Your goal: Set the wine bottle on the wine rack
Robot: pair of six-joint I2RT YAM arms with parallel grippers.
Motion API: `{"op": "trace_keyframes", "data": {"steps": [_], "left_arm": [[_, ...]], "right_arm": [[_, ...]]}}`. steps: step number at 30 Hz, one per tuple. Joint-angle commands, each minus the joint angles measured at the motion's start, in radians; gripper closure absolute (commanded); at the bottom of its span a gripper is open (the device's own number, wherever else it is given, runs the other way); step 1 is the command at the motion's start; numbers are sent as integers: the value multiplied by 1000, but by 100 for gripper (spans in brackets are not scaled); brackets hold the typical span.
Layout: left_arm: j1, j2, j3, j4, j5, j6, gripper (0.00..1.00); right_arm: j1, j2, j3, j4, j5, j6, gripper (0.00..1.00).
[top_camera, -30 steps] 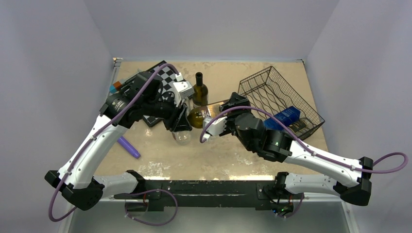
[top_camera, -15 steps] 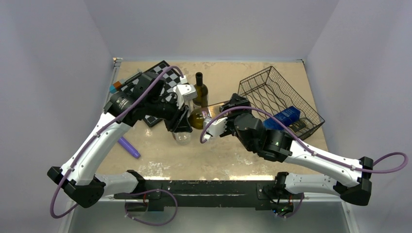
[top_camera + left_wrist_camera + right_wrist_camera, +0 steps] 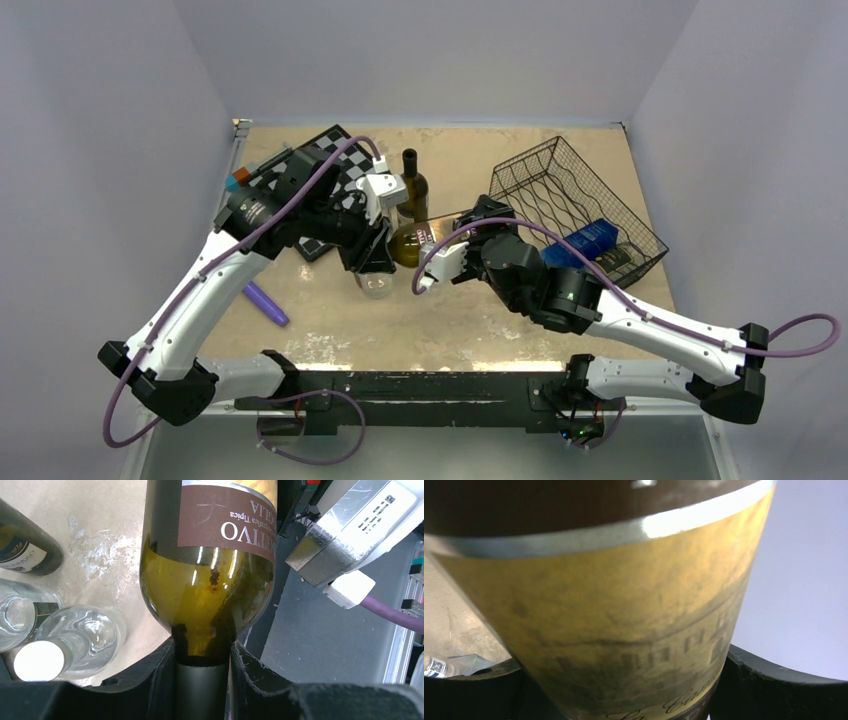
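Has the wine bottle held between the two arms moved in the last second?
No: the wine bottle keeps its place left of the wine rack.

Big chunks of the wine bottle [image 3: 624,605] just aren't readable

Right wrist: it fills the frame, label blurry, script cut by the bottom edge. Left wrist: neck buried between the left gripper's [image 3: 202,665] fingers, label chopped at the top edge. Top view: a blue thing [image 3: 590,238] in the wine rack [image 3: 560,170], maybe a box, sits half behind the right arm [image 3: 620,310].
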Motion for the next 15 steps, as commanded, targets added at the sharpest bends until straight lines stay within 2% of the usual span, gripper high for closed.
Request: {"op": "trace_keyframes", "data": {"steps": [1,4,7,15], "left_arm": [[-1,-22,8,172,-145,-63,100],[-2,-54,2,207,-157,-62,100],[-2,-84,-14,243,-156,-47,100],[-1,-111,-21,281,-186,-22,100]], "right_arm": [[31,-73,85,336,-120,142,70],[30,-90,42,355,-135,113,46],[31,-103,9,393,-151,91,28],[31,-112,-37,364,-190,44,3]]}}
